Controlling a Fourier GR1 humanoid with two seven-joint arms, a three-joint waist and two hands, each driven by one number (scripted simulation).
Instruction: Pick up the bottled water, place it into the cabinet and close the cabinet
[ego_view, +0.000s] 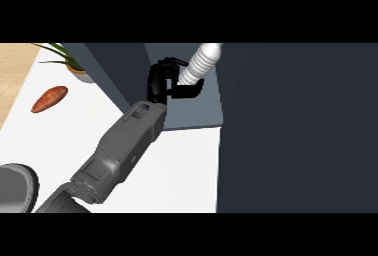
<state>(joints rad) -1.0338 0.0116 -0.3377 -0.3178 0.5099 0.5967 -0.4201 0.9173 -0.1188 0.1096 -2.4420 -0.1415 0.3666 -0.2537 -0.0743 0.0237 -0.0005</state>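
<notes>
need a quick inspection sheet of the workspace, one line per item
surface: white counter, bare in the middle.
job's things: bottled water, white and ribbed, tilted, inside the open cabinet; dark cabinet door stands open at the right.
clutter: sweet potato lying at the left; potted plant at the back left corner; grey round object at the lower left edge, kind unclear.
hands: one hand reaches into the cabinet, its fingers curled round the bottle; which hand it is cannot be told; no other hand in view.
cables: nothing seen.
surroundings: wooden floor beyond the counter's left edge.
</notes>
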